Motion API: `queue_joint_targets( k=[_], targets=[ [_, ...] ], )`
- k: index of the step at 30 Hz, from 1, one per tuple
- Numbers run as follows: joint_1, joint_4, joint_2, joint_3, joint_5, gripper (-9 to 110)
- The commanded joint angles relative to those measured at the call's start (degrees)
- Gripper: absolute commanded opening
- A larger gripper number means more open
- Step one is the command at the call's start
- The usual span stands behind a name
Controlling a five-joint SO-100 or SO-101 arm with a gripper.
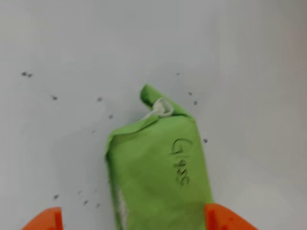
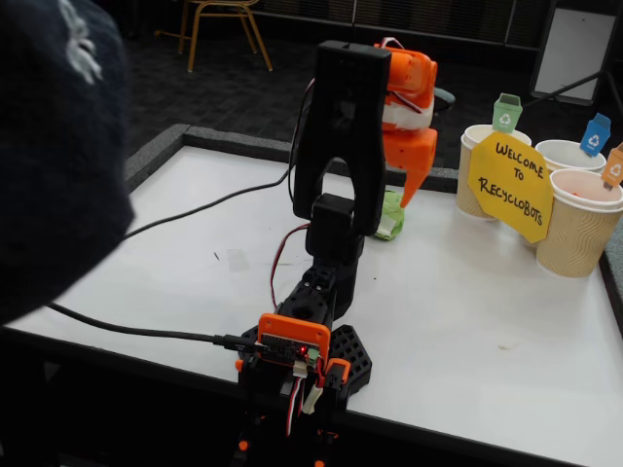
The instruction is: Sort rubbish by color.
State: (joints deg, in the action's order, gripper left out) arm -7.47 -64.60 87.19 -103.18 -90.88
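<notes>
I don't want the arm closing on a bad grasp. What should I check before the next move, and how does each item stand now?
1. Green lump lies between the fingertips of the gripper: ok in the wrist view, though it sits nearer the right tip.
2. Jaws open wide enough: ok.
3. Lump resting on the white table, not lifted: ok.
4. Nothing else between the fingers: ok.
5. Cup with the green tag stands upright: ok.
6. Yellow sign clear of the path to the cups: cannot tell.

In the fixed view, cups [image 2: 580, 226] stand right of the arm [image 2: 341, 175]; sign [image 2: 510, 185] before them.
</notes>
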Motion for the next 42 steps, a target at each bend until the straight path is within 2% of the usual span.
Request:
queue_joint_targets(
  k=[1, 9, 12, 20, 24, 42],
  targets=[
    [-3.43, 1.85, -0.18, 8.61, -2.72, 23],
    [-4.48, 2.9, -3.78, 8.35, -4.31, 22],
    [-2.9, 6.77, -5.71, 6.42, -4.22, 20],
    [0.09, 12.39, -5.8, 3.43, -3.6, 1],
    [0.53, 9.32, -3.52, 6.33, -1.67, 0],
    [0.0, 0.62, 33.93, 5.19, 11.95, 0]
  ],
)
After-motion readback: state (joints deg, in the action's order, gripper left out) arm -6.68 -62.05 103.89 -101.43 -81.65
